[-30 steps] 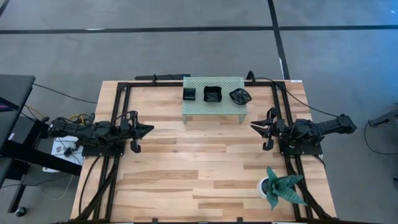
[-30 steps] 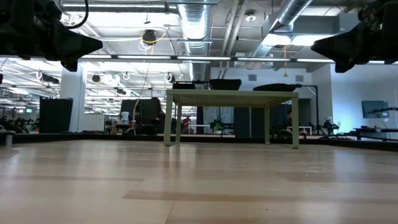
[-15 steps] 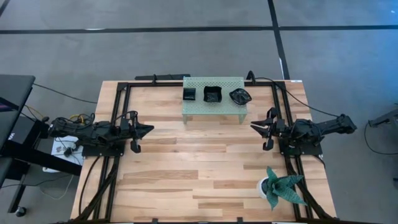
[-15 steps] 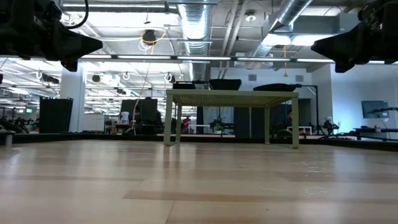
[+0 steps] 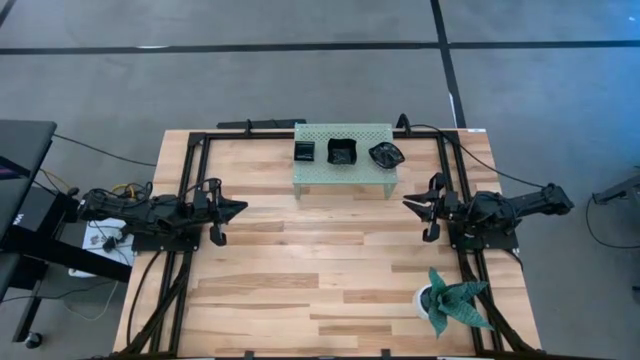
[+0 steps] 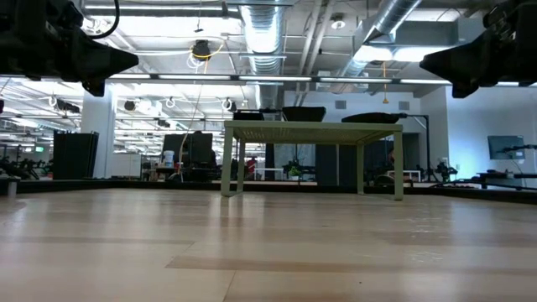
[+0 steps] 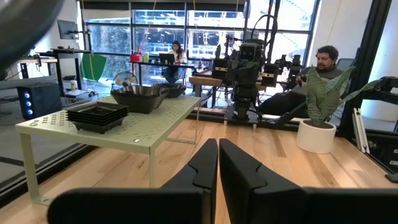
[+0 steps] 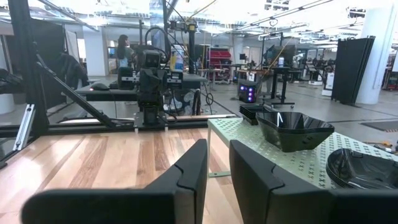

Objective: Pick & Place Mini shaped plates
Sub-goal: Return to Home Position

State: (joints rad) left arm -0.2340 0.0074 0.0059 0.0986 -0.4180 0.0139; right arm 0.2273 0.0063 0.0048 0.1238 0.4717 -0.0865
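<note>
Three stacks of glossy black mini shaped plates sit on a pale green perforated stand at the table's far middle: a flat square stack, a deeper stack and a scalloped stack. My left gripper hangs level above the table's left side, shut and holding nothing, pointing toward the middle. In its wrist view the fingers almost meet. My right gripper hangs level above the right side, facing it. Its fingers stand a narrow gap apart with nothing between them.
A green spiky plant in a white pot stands at the near right corner. A black frame runs along the table's edges. Bare wood lies between the two arms and in front of the stand. People sit at desks in the room beyond.
</note>
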